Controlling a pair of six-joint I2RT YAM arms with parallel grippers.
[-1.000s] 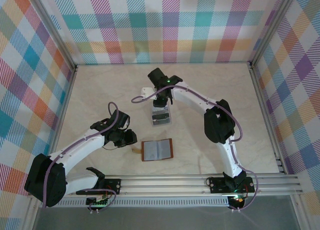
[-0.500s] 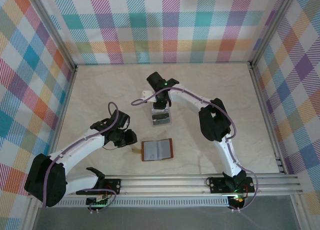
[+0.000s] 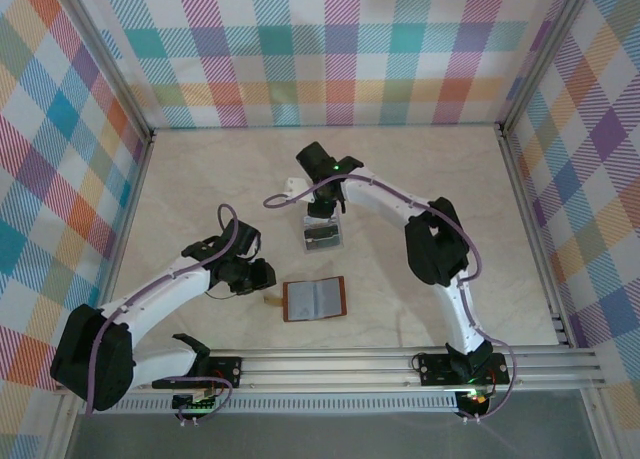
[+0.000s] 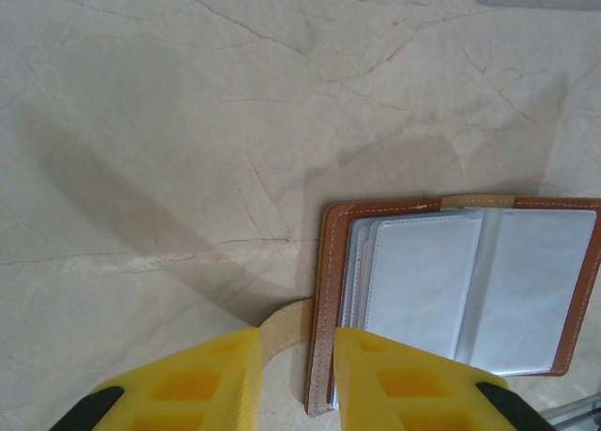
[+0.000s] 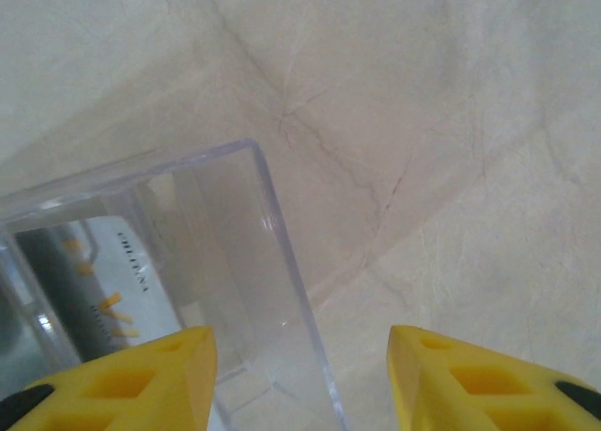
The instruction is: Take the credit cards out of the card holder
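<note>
Left jaws: the left gripper (image 4: 298, 379) has its yellow fingers a narrow gap apart and clamped on nothing. Whether a fingertip touches the leather, I cannot tell.
Between the left jaws: the small tan snap tab (image 4: 285, 325) and the stitched edge next to it show in the gap, lying flat on the table.
Beyond the left jaws: the reddish-brown leather folding card holder (image 4: 324, 290) lies spread open, and its greyish clear pockets (image 4: 423, 281) face up and look empty.
Why so: a narrow stance over the tab edge suits pinning or pinching the holder so that it stays open.
Right jaws: the right gripper (image 5: 300, 375) is about half open and grips nothing.
Between the right jaws: one wall of a clear rectangular plastic box (image 5: 282, 290) runs up through the gap, nearer the right-hand finger.
Outward from the right jaws: the small flat credit cards (image 5: 113, 271) lie inside that box, a pale one with dark print uppermost.
Why so: jaws parted over the box fit a card just let go there.
Task standing: the cards appear to be out of the holder.
Underneath: pale marbled table (image 4: 141, 121).
</note>
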